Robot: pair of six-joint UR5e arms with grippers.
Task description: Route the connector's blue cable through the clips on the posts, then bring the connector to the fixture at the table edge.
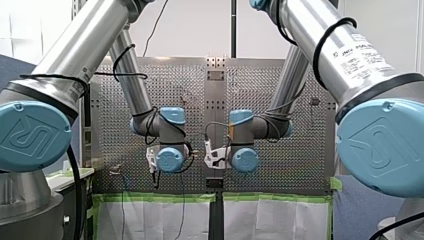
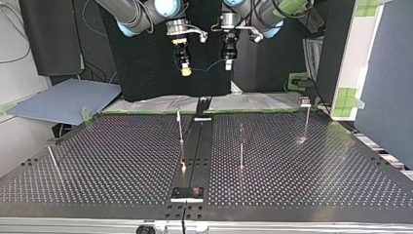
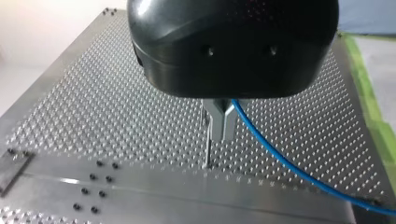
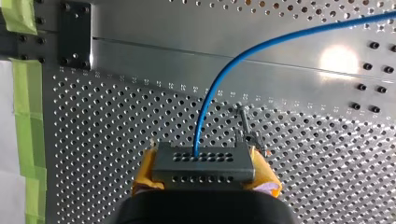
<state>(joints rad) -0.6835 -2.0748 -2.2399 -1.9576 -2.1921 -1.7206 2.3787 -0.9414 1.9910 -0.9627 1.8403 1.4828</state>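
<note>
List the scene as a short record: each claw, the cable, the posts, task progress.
Left claw: shut on blue cable, raised above table
Right claw: shut on connector, also raised
Cable: hangs in the air between the two claws
Posts: upright on the table, cable through none
Progress: routing not yet begun

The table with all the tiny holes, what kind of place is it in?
Most likely a robot lab or test cell. My left arm and my right arm hang over a perforated table, thin posts stand on it, and green tape lines its edge.
</note>
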